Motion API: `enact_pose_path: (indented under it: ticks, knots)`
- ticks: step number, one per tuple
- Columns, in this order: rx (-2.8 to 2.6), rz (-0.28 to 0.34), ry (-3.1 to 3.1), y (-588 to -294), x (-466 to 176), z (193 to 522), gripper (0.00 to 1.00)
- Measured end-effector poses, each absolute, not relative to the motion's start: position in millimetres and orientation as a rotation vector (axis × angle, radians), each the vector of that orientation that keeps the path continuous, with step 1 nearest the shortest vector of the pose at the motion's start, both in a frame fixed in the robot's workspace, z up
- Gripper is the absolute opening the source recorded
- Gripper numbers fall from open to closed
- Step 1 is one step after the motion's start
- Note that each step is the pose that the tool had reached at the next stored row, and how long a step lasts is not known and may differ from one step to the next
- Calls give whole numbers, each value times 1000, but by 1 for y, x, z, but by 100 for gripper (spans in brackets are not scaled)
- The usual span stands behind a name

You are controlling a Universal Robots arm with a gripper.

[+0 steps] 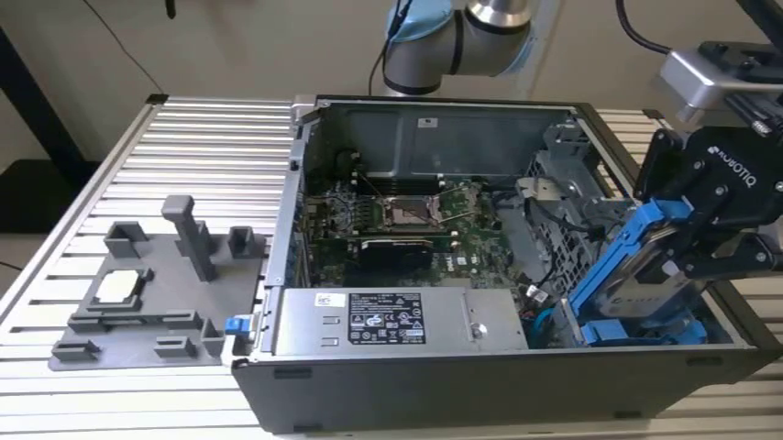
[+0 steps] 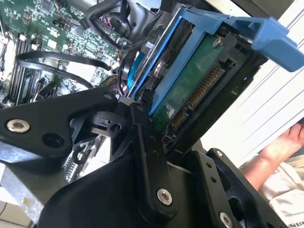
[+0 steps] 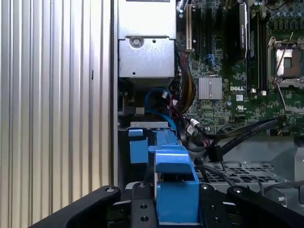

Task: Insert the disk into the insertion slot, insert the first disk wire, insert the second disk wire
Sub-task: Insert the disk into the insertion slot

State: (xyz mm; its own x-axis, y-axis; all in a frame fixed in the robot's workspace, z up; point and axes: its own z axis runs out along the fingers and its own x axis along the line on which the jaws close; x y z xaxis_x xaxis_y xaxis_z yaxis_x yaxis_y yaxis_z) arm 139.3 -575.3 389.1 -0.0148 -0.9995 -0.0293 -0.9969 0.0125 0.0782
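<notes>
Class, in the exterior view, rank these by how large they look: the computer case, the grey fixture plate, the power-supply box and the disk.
1. computer case
2. grey fixture plate
3. power-supply box
4. disk: the pincer covers part of the disk.

An open computer case (image 1: pixel 490 390) sits on the slatted desk (image 1: pixel 208 156) — green motherboard (image 1: pixel 471 240) and grey power-supply box (image 1: pixel 306 330) inside — a grey moulded fixture (image 1: pixel 135 339) beside it.

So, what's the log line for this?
step: disk insertion | fingers: shut on silver-grey hard drive in blue plastic frame | drive: tilted, lower end inside open grey computer case | drive connector: bare
</notes>
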Motion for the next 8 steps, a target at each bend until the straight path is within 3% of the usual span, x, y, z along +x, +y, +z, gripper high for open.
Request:
enact_pose_path:
  ticks: [8]
  knots:
    - [2181,-118,-2210,-570,136,375,32]
